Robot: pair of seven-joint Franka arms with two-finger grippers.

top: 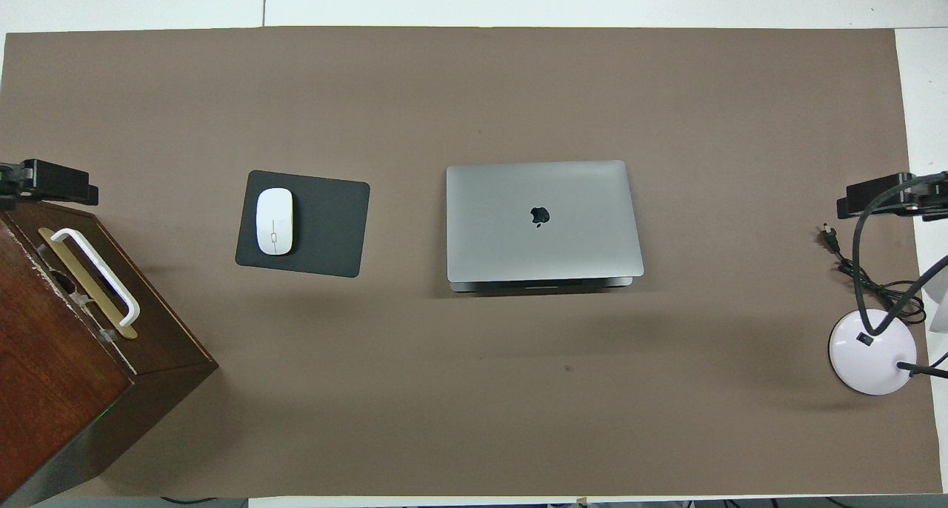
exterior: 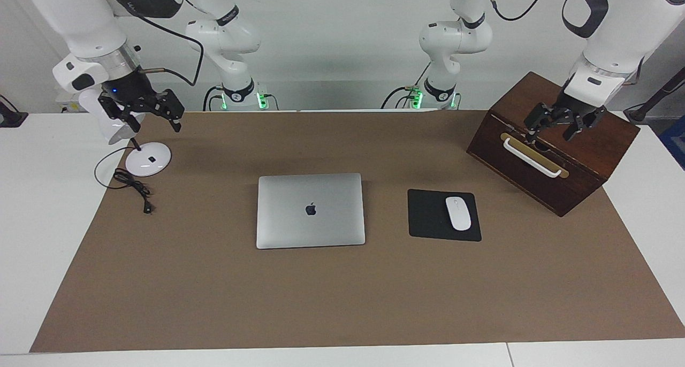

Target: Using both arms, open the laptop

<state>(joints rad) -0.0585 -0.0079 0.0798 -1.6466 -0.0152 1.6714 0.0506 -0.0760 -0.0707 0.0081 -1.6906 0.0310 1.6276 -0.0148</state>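
The silver-grey laptop (exterior: 310,210) (top: 543,219) lies shut and flat in the middle of the brown mat, its Apple logo facing up. My left gripper (exterior: 549,135) (top: 52,182) hangs open over the wooden box at the left arm's end of the table, well away from the laptop. At the right arm's end, my right gripper (exterior: 153,122) (top: 881,195) is raised over the desk lamp, open and holding nothing. Neither arm touches the laptop.
A black mouse pad (exterior: 431,217) with a white mouse (exterior: 458,213) lies beside the laptop toward the left arm's end. A dark wooden box (exterior: 580,166) with a white handle (exterior: 533,157) stands there too. A white desk lamp (exterior: 148,159) and its cable (exterior: 134,188) sit at the right arm's end.
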